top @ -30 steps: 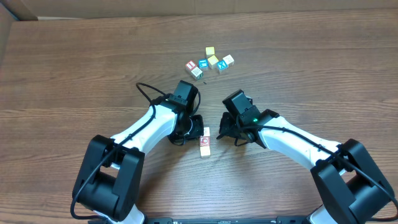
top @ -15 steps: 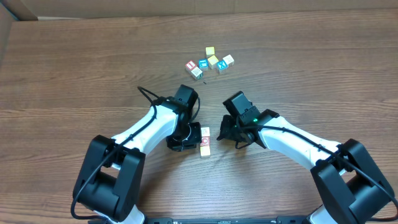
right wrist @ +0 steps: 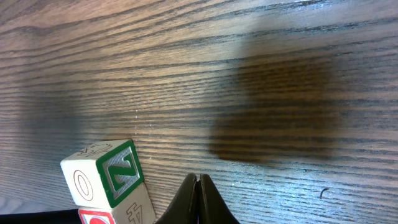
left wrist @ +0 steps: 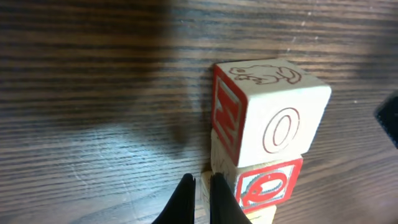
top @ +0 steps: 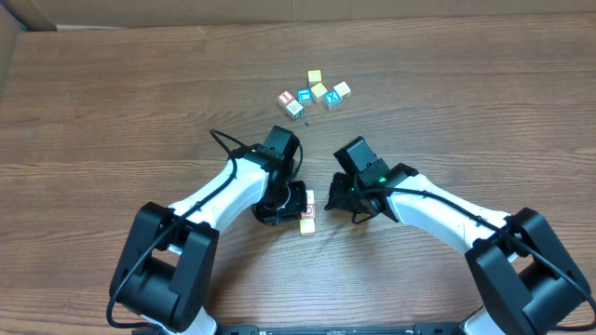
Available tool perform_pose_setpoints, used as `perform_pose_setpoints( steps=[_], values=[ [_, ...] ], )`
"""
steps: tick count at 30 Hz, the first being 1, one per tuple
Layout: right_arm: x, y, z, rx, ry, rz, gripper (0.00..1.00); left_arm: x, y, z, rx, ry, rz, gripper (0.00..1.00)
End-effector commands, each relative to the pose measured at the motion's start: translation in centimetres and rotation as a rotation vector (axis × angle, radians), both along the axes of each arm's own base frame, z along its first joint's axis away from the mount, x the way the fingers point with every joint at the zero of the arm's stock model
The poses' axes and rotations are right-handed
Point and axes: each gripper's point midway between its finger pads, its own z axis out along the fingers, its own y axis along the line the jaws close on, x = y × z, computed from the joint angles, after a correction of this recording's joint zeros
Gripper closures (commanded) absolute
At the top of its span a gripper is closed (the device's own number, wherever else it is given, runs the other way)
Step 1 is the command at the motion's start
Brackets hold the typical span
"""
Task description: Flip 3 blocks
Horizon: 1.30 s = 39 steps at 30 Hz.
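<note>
Between the left claw (left wrist: 202, 188) and right claw (right wrist: 197, 185), both pinched together, lie the blocks (top: 307, 213); coloured cubes (top: 314, 93) beyond.

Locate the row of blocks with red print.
Overhead view: the blocks lie just below frame centre, between the left tool and the right tool, nearer the left.

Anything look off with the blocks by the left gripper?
Yes: the line of blocks beside the shut left gripper is crooked. In the left wrist view the O block sits in line with the red-framed block next to it, but not with the third block. Nothing looks damaged.
</note>
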Motion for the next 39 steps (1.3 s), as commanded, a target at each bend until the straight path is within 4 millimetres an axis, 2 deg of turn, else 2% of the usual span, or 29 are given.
perform_pose_setpoints(
  steps=[1,8,13,21,29,39],
  values=[
    [0.1,0.5,0.3,0.012,-0.008,0.015,0.96,-0.3,-0.4,-0.1,-0.019,0.017,0.002,0.95],
    [0.0,0.5,0.3,0.014,-0.005,0.015,0.96,-0.1,0.8,-0.4,0.048,0.001,0.004,0.96],
    [-0.9,1.2,0.3,0.055,0.044,0.035,0.96,-0.4,1.2,-0.5,0.064,0.008,-0.004,0.96],
    [-1.6,1.0,0.2,0.051,0.074,0.037,0.96,-1.6,1.3,-0.4,0.067,0.062,-0.006,0.96],
    [-1.6,1.0,0.1,0.050,0.077,0.037,0.96,-1.7,0.1,0.0,-0.006,0.073,-0.006,0.96],
    [-1.9,0.8,0.0,0.042,0.089,0.037,0.96,-1.4,-0.3,0.0,-0.024,0.066,-0.003,0.96]
  ],
)
